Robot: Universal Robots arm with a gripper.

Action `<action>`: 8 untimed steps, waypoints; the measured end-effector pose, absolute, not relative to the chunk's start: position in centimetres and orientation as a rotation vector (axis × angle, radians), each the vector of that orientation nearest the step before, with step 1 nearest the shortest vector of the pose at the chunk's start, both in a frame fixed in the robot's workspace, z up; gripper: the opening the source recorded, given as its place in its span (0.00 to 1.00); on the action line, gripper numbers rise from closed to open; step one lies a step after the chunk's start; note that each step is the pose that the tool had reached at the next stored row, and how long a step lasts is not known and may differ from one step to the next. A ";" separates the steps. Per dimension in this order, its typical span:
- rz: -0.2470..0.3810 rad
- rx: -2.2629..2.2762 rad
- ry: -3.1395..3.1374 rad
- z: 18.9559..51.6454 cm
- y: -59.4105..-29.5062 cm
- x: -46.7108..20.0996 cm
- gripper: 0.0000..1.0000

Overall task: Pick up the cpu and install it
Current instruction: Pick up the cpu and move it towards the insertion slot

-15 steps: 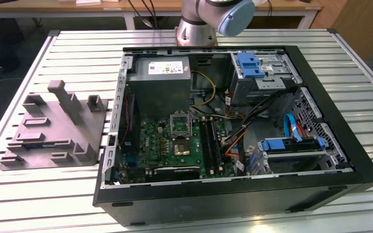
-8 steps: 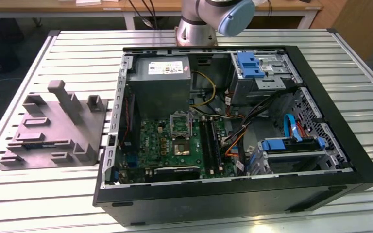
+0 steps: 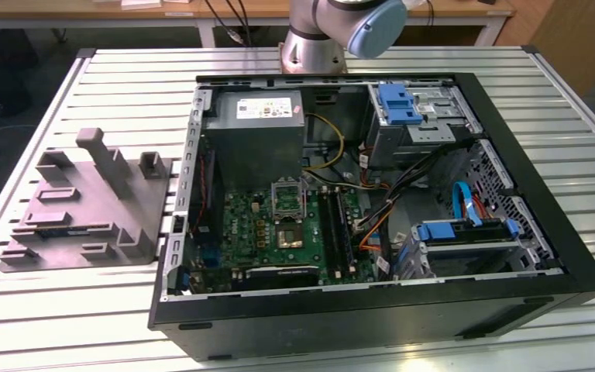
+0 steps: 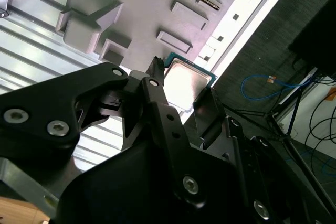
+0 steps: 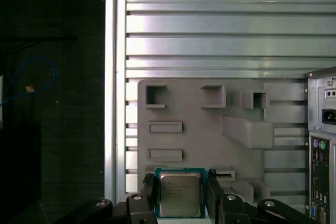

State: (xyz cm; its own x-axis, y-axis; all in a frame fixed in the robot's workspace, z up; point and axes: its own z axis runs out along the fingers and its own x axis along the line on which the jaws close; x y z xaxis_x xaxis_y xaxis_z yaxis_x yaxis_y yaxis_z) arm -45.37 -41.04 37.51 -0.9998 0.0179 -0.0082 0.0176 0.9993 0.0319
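First wrist view: cpu (image 5: 180,193) gripped inside end effector (image 5: 180,184), above tray (image 5: 184,108).

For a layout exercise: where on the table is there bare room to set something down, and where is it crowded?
Bare table: the corner bordered by the tray, the case and the near edge; also the patch between tray and arm base. Crowded: the case, packed with cables and drives.
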 end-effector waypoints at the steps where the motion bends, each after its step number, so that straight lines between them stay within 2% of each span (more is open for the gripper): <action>1: 0.050 0.028 3.133 37.5 -41.0 -45.4 0.47; 8: 0.050 0.028 3.133 37.5 -41.0 -44.8 0.47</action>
